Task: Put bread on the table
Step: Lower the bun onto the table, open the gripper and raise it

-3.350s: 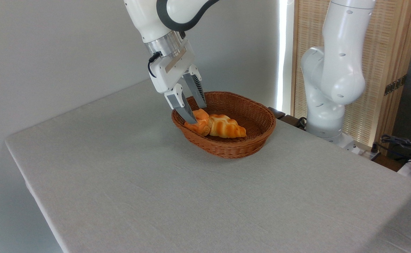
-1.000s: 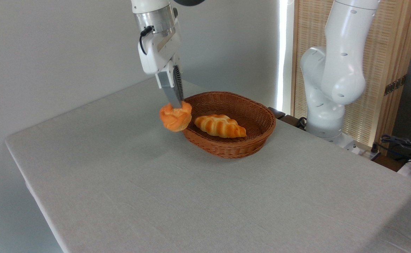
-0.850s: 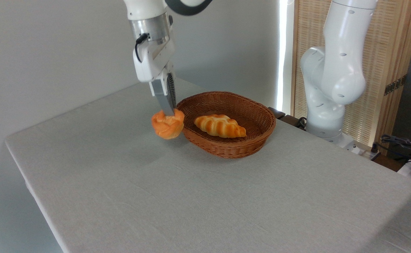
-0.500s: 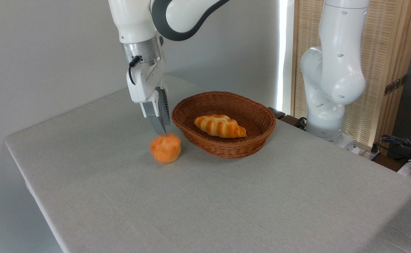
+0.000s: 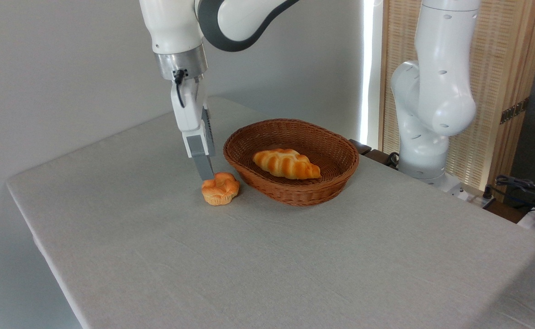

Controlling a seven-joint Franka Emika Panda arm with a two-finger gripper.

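**A:** Where does your bread (image 5: 221,188) stand right now?

**B:** It sits upright on the table (image 5: 167,256), lobed top up, just beside the near-left rim of the wicker basket (image 5: 295,185). The braided loaf (image 5: 286,164) lies inside the basket, apart from it.

**A:** And the tool (image 5: 205,175)?

**B:** You see it edge-on from this camera, one finger hiding the other, so I cannot tell whether it is released or clamped on the bun. The tip sits at the bun's upper left edge, touching or very nearly so.

**A:** So what should you do with the step in hand?

**B:** I judge this to be the letting-go and pulling-away. If you have any doubt, spread the fingers fully before you move the arm at all. Then lift straight up along the line of the fingers. A sideways drag could catch a lobe and tip or roll the bun.

**A:** Any risk from the basket?

**B:** Some. The bun is close to the wicker wall, so a nudge to the right could push it against the rim. Keep your retreat vertical, or bias it slightly left, away from the basket.

**A:** How near to done would you call it?

**B:** Nearly there, by my reading: the bun rests on the cloth, and only a clean withdrawal remains.
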